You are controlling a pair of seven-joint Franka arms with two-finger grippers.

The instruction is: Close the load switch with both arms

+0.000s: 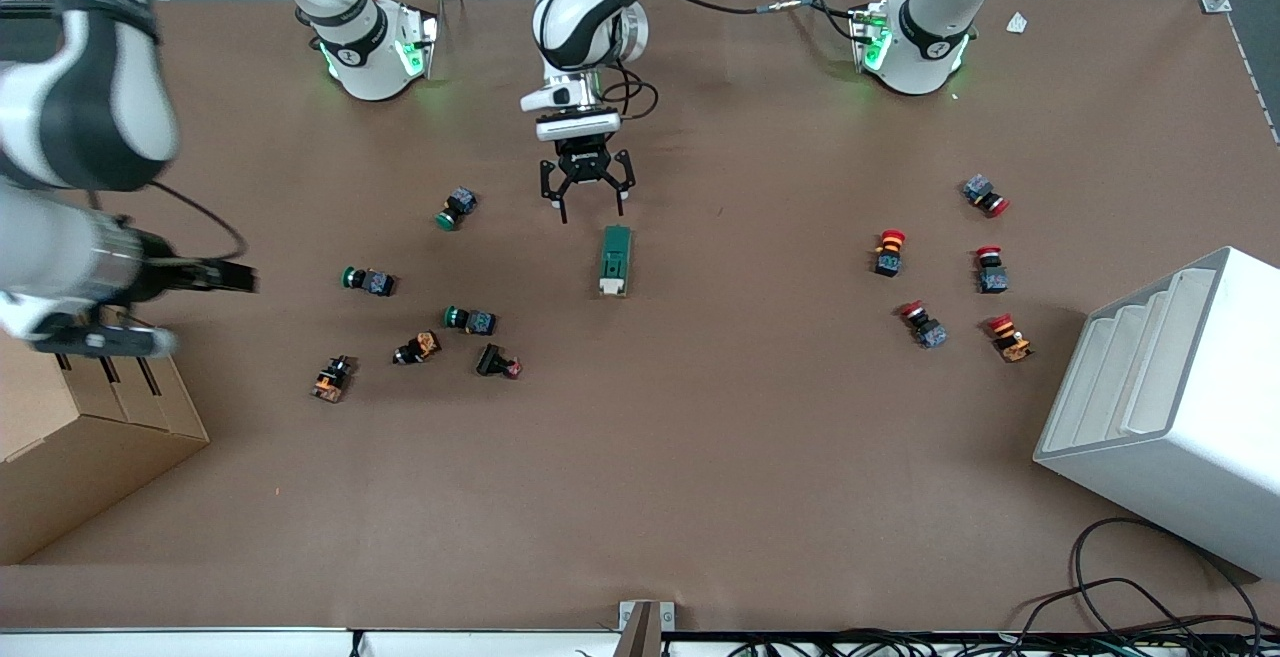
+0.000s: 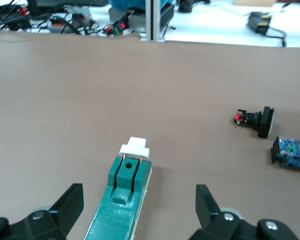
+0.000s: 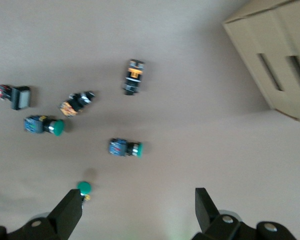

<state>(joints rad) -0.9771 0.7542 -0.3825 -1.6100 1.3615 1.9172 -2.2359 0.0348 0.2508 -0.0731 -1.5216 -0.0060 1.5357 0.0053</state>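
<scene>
The load switch (image 1: 614, 259) is a dark green block lying mid-table, with its white lever (image 1: 612, 287) at the end nearer the front camera. My left gripper (image 1: 590, 209) is open and hangs low over the switch's other end. In the left wrist view the switch (image 2: 122, 200) lies between the spread fingers (image 2: 70, 200) without touching them, white lever (image 2: 135, 146) pointing away, and the left gripper (image 2: 138, 197) is empty. My right gripper (image 1: 225, 277) is held high over the right arm's end of the table. In the right wrist view it (image 3: 137, 197) is open and empty.
Several green and dark push-buttons (image 1: 420, 322) lie toward the right arm's end and show in the right wrist view (image 3: 126, 148). Red push-buttons (image 1: 940, 267) lie toward the left arm's end. A cardboard box (image 1: 80, 437) and a white stepped rack (image 1: 1170, 407) stand at the table's ends.
</scene>
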